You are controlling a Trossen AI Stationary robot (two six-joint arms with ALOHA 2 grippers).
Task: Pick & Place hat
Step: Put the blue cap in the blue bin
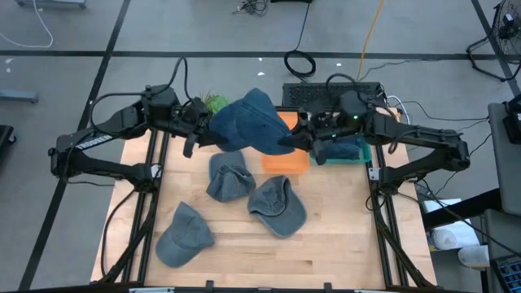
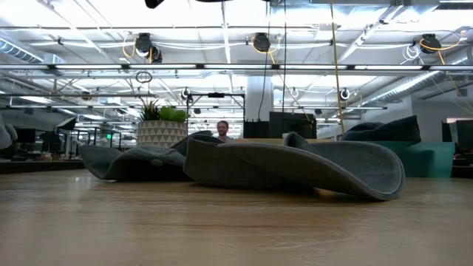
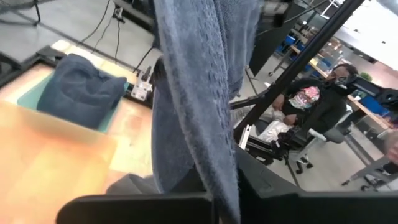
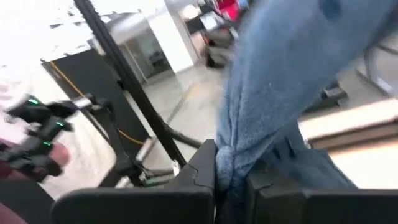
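A blue hat (image 1: 248, 122) hangs in the air between my two arms, above the table's far part and over the orange tray (image 1: 285, 160). My left gripper (image 1: 203, 129) is shut on its left side, my right gripper (image 1: 295, 140) on its right side. The left wrist view shows the hat (image 3: 199, 93) as a hanging fold of blue cloth, and so does the right wrist view (image 4: 280, 81). Three grey hats (image 1: 229, 175) (image 1: 277, 203) (image 1: 183, 236) lie flat on the table. A further blue hat (image 1: 346, 149) rests inside the teal tray (image 1: 364, 155). My left gripper pinches a bunched fold of the hat's cloth (image 3: 217, 180) between its two fingers, coming level from the table's left. The hat is lifted clear of the table. Its cloth stretches away from the fingers. My right gripper pinches a gathered edge of the hat (image 4: 227, 165) between its two fingers, coming level from the table's right. The hat is lifted clear and spans across to the other gripper.
A potted plant (image 1: 213, 102) stands at the far edge behind the left gripper. The low view shows grey hats (image 2: 295, 166) lying on the wood. Frame posts rise along the table's left and right sides. A person (image 3: 311, 99) sits beyond the table. Bare wood lies near the front edge (image 1: 326, 260).
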